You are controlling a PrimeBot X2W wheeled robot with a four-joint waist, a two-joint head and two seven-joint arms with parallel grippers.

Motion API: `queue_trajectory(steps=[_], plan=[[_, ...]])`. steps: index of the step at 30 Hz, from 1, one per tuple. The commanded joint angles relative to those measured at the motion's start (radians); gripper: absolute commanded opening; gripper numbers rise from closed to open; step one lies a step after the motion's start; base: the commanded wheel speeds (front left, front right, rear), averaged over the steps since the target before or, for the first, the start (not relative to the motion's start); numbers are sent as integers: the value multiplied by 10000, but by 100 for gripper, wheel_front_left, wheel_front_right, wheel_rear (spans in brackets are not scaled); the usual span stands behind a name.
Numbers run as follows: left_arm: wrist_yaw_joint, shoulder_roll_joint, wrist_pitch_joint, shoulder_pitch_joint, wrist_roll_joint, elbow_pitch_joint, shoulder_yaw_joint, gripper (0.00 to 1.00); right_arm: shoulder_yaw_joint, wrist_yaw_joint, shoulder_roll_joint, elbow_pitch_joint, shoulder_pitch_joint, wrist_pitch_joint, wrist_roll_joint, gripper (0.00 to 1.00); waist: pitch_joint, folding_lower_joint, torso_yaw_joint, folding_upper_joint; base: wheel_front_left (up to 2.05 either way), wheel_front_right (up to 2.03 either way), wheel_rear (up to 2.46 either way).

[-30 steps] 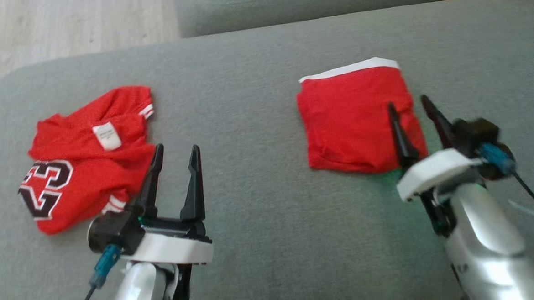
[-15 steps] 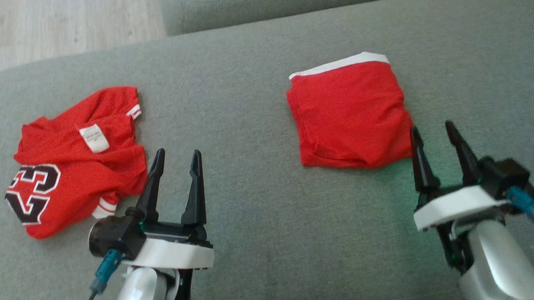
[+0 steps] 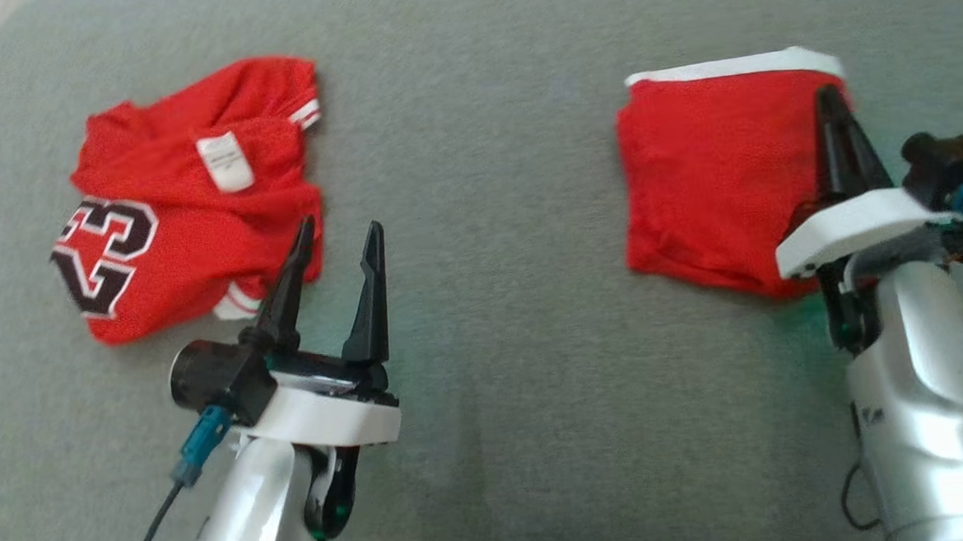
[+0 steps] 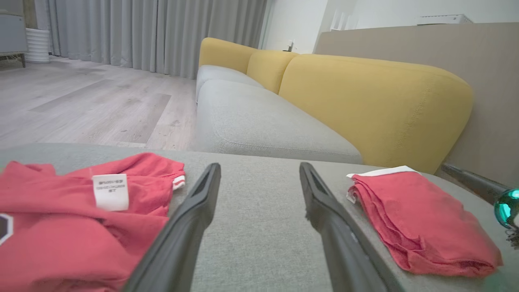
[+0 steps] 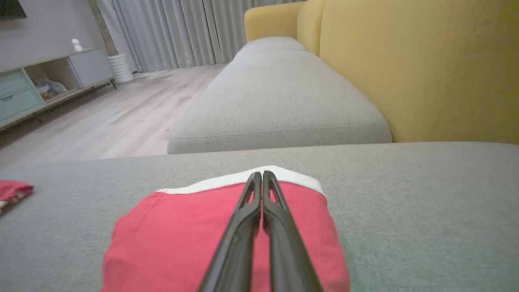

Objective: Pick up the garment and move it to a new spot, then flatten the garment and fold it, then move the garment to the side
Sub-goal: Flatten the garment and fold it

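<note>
1. The right tool [image 3: 827,94] has its two fingers pressed together with no cloth visible between them. It lies over the right part of the folded red garment [image 3: 707,176], tips near the white band [image 3: 734,66]. I cannot tell whether it presses on the cloth.
2. If it sweeps sideways from here, it could drag only the top layer and pull the fold open.
3. A push from such a narrow point could turn the folded red garment instead of sliding it, leaving it skewed.
4. The woven sofa cushion [image 3: 500,319] under it probably grips cloth, so the bottom layer may lag and bunch.
5. The left tool [image 3: 341,225] stands wide and empty, just beside the lower right hem of the crumpled red jersey [image 3: 190,220], which lies on the cushion's left side.
6. Closing there would probably catch only the hem, so the jersey could lift twisted or slip free.
7. The two red pieces lie well apart; a careless carry across could knock the folded one.
</note>
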Motion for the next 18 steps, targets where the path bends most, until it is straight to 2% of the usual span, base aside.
queue_trajectory(steps=[1,8,11,15,18], plan=[[2,40,-51,-296,-113,-307,179,100,26,-7,39,26,-387,54,-120,0,457,-2,502,0,0,0,0],[19,39,-51,-479,-127,-302,170,100,-1403,-7,-117,2311,-1365,575,-1373,0,829,-2,854,0,0,0,0],[49,39,-51,-572,-119,-287,139,100,-1875,-7,-130,2985,-1752,215,-1934,0,794,-2,900,0,0,0,0],[94,39,-51,-540,-150,-255,156,100,-1339,-7,-14,3096,-2129,-538,-2052,0,596,-2,778,0,0,0,0],[102,39,-51,-493,-176,-284,159,100,-462,-7,29,3079,-2306,-767,-1509,0,474,-2,700,0,0,0,0]])
